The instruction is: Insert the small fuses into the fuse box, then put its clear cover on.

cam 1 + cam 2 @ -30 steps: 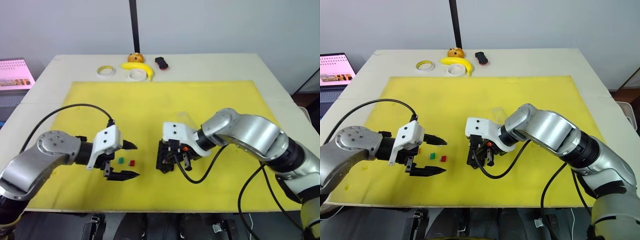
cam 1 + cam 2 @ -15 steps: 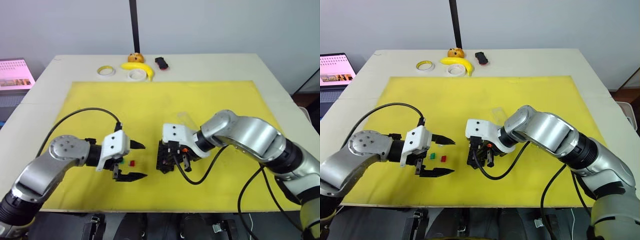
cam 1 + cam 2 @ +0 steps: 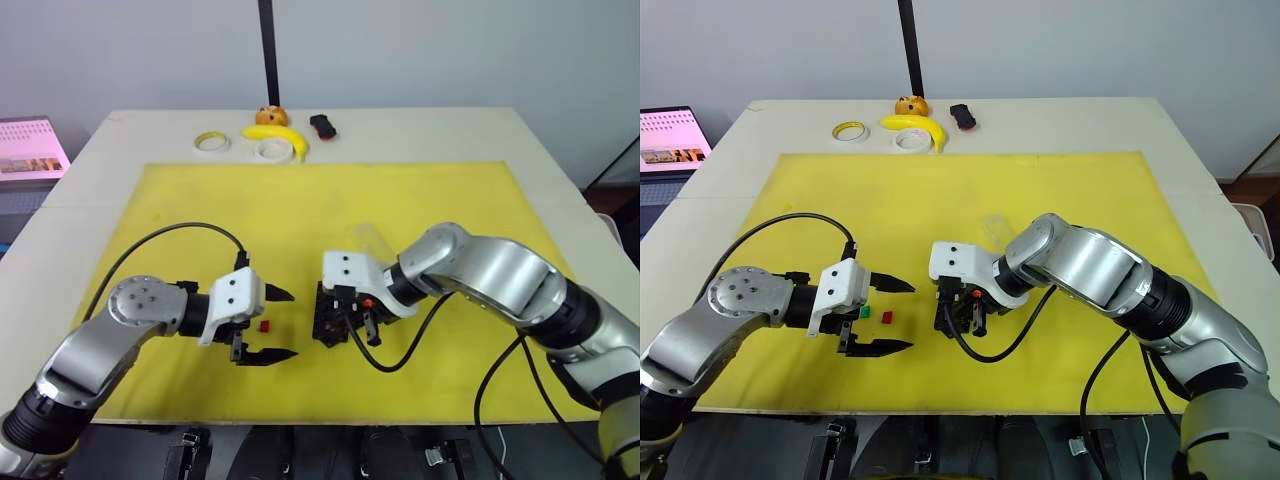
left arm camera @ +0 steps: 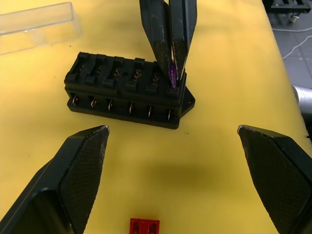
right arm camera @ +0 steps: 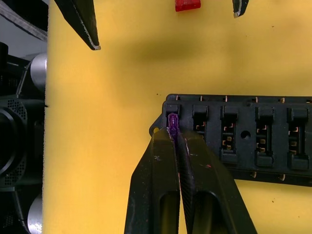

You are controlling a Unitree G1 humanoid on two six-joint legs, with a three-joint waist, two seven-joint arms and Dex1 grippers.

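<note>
The black fuse box (image 3: 330,318) lies on the yellow mat, its row of slots showing in the left wrist view (image 4: 126,90). My right gripper (image 5: 173,132) is shut on a purple fuse (image 5: 172,121), which stands at the box's end slot (image 4: 172,74). To the left of the box my left gripper (image 3: 288,324) is open, and a red fuse (image 3: 264,325) lies on the mat between its fingers. A green fuse (image 3: 865,312) sits just left of the red one. The clear cover (image 4: 36,27) rests on the mat behind the box.
Two tape rolls (image 3: 211,141) (image 3: 271,149), a banana (image 3: 280,135), an orange object (image 3: 269,114) and a small black-red object (image 3: 322,125) line the table's far edge. A lit screen (image 3: 30,148) stands off the table's left. The yellow mat (image 3: 300,210) covers the middle.
My left gripper has moved right, closer to the red fuse and the fuse box, still open. The right gripper has stayed at the box with the purple fuse.
</note>
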